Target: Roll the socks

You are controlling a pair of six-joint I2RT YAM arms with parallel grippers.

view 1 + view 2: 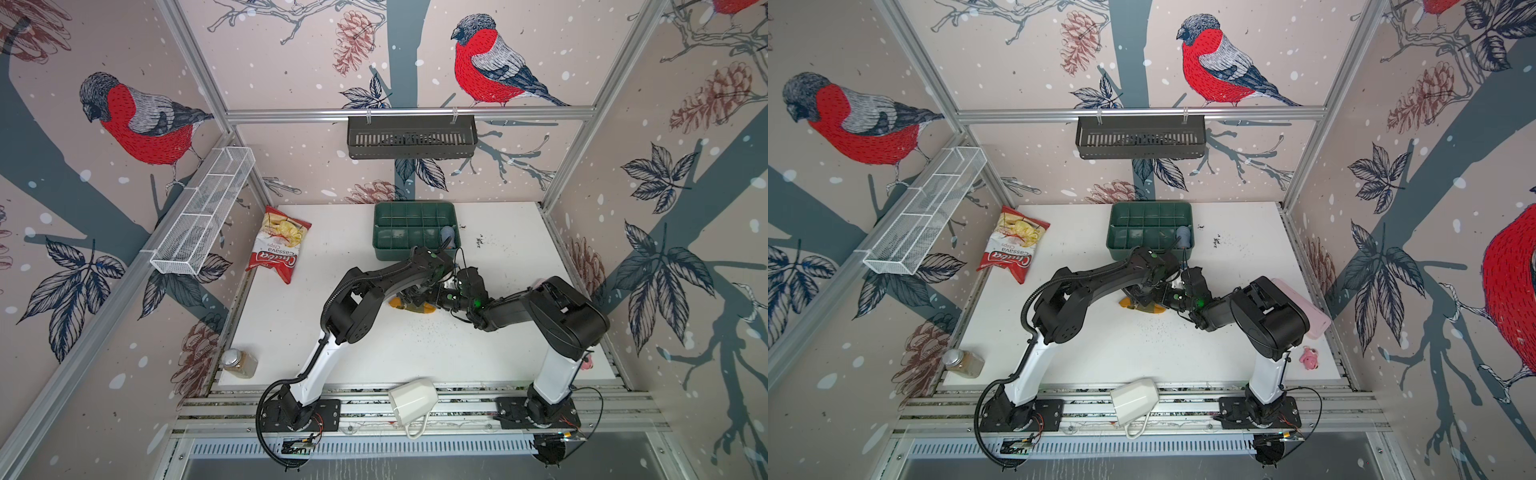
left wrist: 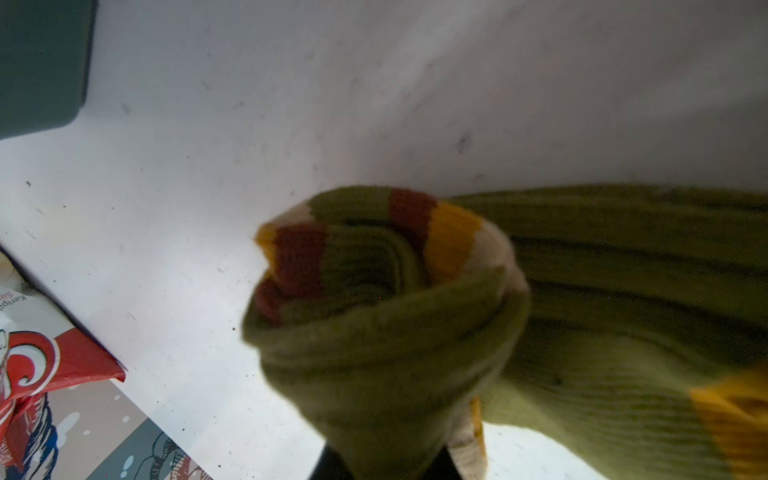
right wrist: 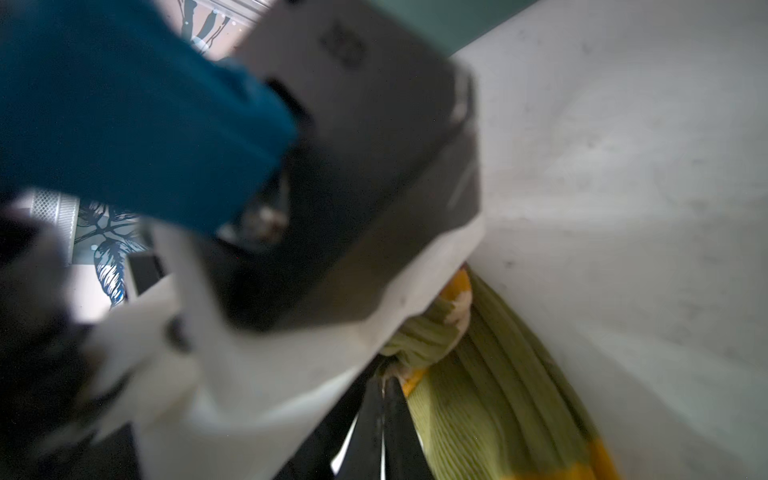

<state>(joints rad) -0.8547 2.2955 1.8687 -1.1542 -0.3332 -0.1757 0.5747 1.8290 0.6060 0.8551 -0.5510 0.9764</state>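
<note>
In both top views the socks (image 1: 417, 308) (image 1: 1144, 308) lie central on the counter (image 1: 395, 353), near the bin (image 1: 415, 203). Left wrist view: the left end effector (image 2: 386, 463) is clamped, nearly closed, on the socks' rolled cuff end. Right wrist view: right end effector (image 3: 384, 390) squeezed tight, tips just beside the socks.

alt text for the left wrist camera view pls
Close up, the olive-green socks are rolled partway from the striped cuff, the roll's spiral end facing the camera, over the white table. A red chips bag and a dark green bin show at the edges.
</note>
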